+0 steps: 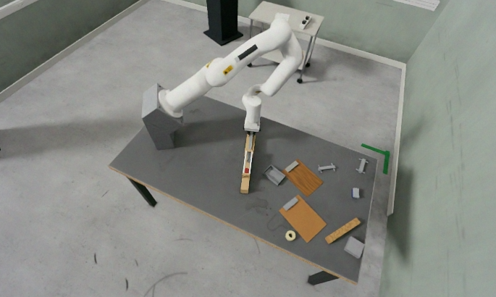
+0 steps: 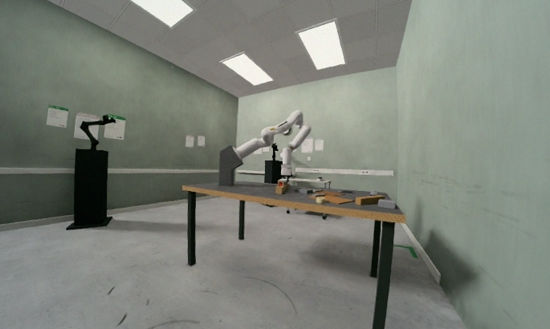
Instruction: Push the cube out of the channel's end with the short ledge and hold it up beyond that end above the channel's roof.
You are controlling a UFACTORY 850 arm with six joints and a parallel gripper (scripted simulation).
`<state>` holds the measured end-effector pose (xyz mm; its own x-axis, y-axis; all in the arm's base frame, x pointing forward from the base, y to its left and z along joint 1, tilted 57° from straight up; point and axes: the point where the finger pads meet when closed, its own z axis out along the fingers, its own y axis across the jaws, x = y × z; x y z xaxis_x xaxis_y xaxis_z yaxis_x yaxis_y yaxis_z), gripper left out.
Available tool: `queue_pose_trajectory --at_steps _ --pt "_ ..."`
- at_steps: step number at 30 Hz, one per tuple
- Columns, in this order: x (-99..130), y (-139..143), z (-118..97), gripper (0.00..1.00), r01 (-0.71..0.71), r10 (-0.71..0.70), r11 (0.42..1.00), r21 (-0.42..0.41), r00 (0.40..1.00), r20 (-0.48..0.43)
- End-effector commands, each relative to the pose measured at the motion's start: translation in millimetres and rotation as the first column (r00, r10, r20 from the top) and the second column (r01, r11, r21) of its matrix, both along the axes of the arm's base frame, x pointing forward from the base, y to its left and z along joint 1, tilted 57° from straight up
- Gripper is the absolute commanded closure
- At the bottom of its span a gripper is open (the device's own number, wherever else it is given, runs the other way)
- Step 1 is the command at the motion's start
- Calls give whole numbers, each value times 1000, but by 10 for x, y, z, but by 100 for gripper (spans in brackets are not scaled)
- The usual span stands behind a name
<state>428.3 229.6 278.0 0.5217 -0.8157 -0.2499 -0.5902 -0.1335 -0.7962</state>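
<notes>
One gripper (image 1: 251,131) at channel (image 1: 248,162) far end, clamped on something too small to identify; red cube (image 1: 246,170) inside, near ledge.

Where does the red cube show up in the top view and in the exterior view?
Top: cube shows red inside the wooden channel, toward its near end, mid-table.
Exterior: cube is a red spot at the channel's end, below the gripper.
Shared landmark: grey arm pedestal.
</notes>
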Motion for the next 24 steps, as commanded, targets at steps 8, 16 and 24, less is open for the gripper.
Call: queue_pose_trajectory --at_steps 8,16,24 --pt "134 -211 -64 100 0 0 1000 0 1000 0" --pt "227 -357 -109 100 0 0 1000 0 1000 0" --pt "359 -564 -173 100 0 0 1000 0 1000 0"
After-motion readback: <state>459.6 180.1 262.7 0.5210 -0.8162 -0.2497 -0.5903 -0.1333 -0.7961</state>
